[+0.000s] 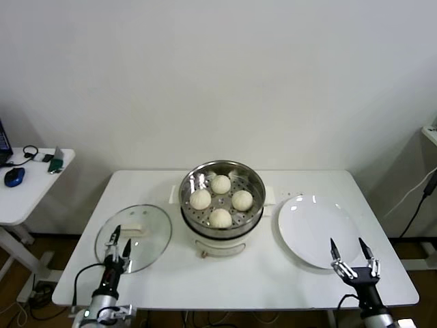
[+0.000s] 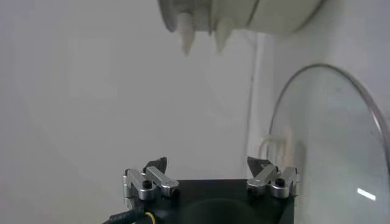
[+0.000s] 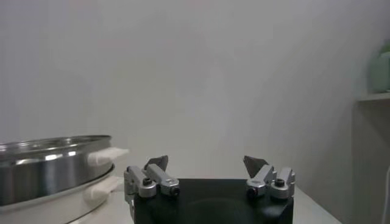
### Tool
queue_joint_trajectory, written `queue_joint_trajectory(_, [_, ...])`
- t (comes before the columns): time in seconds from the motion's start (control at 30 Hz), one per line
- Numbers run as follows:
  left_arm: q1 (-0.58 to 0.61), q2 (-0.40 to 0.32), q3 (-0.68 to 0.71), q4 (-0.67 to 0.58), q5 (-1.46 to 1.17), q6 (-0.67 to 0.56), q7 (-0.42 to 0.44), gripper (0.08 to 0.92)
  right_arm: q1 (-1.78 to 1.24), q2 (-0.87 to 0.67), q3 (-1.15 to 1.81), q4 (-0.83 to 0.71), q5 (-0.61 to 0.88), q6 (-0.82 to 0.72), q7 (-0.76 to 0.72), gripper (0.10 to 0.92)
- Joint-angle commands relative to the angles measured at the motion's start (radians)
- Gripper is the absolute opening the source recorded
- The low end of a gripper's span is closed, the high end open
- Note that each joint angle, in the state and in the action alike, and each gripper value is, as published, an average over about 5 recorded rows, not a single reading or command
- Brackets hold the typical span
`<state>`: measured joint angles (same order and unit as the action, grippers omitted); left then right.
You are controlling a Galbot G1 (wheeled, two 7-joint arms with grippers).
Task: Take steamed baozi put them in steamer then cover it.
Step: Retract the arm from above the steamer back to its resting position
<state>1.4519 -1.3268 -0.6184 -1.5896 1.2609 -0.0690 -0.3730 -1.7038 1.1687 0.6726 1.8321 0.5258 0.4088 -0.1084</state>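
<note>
Several white-cream baozi (image 1: 220, 201) lie in the shiny steamer (image 1: 254, 206) on its white cooker base at the table's middle. The steamer also shows in the right wrist view (image 3: 49, 167) and its base in the left wrist view (image 2: 244, 15). The glass cover (image 1: 153, 232) lies flat on the table to the steamer's left, whitish handle up; it also shows in the left wrist view (image 2: 329, 140). My left gripper (image 1: 120, 240) (image 2: 207, 163) is open and empty over the cover's near edge. My right gripper (image 1: 347, 247) (image 3: 206, 162) is open and empty at the plate's near edge.
An empty white plate (image 1: 317, 229) lies right of the steamer. A side table (image 1: 31, 184) with a mouse and small items stands at the far left. A cable (image 1: 420, 201) hangs at the far right.
</note>
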Motion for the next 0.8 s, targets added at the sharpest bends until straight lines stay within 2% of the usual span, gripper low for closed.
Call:
queue_joint_trajectory(0.03, [-0.099, -0.004, 0.010, 0.119, 0.071, 0.016, 0.001, 0.823, -0.014, 0.017, -0.002, 0.025, -0.006, 0.003, 0.006, 0.823])
queue_joint_trajectory(0.33, [-0.149, 0.006, 0.017, 0.158, 0.050, 0.025, 0.019, 0.823, -0.008, 0.009, -0.010, -0.009, -0.004, 0.015, 0.005, 0.823])
queue_joint_trajectory(0.8, [-0.202, 0.034, 0.022, 0.221, 0.061, 0.024, 0.030, 0.823, -0.009, 0.025, -0.003, 0.017, -0.013, 0.011, 0.003, 0.823])
